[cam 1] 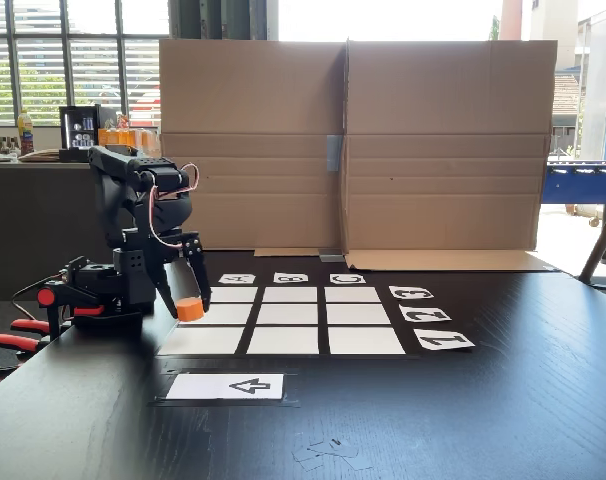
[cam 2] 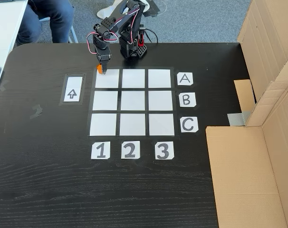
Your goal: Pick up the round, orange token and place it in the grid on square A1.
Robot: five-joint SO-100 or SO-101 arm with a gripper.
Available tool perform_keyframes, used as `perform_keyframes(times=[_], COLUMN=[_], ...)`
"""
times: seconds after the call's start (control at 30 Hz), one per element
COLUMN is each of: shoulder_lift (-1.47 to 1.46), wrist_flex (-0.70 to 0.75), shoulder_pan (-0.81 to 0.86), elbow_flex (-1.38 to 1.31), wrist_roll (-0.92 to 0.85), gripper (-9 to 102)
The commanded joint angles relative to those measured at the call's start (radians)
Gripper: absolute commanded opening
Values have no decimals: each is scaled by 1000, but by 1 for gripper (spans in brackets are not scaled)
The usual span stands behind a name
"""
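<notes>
My gripper [cam 1: 186, 300] is shut on the small orange token [cam 1: 190, 309], which sits between the two black fingertips. In the fixed view from above, the gripper [cam 2: 101, 65] holds the token [cam 2: 100, 70] right at the outer corner of square A1 [cam 2: 107, 79], on the side nearest the arm's base. Square A1 [cam 1: 203, 341] is the near-left cell of the grid [cam 1: 283, 341] in the side fixed view. I cannot tell whether the token touches the table. The grid [cam 2: 132, 100] has A B C labels along one side and 1 2 3 along another.
A white card with a black arrow [cam 1: 226, 386] lies beside the grid's column 1. Cardboard walls [cam 1: 353, 140] stand behind the table and along its right side [cam 2: 267, 71]. Red clamps [cam 1: 13, 342] hold the arm's base. A person's legs [cam 2: 44, 19] show past the table.
</notes>
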Motion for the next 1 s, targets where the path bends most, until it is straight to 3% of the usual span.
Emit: perform_keyframes(times=[0.0, 0.4, 0.97], shoulder_lift=[-21, -81, -109], wrist_flex=[-21, -140, -187], shoulder_pan=[-32, -89, -74], elbow_flex=[5, 100, 117], wrist_roll=[-14, -18, -17], gripper=[15, 15, 16])
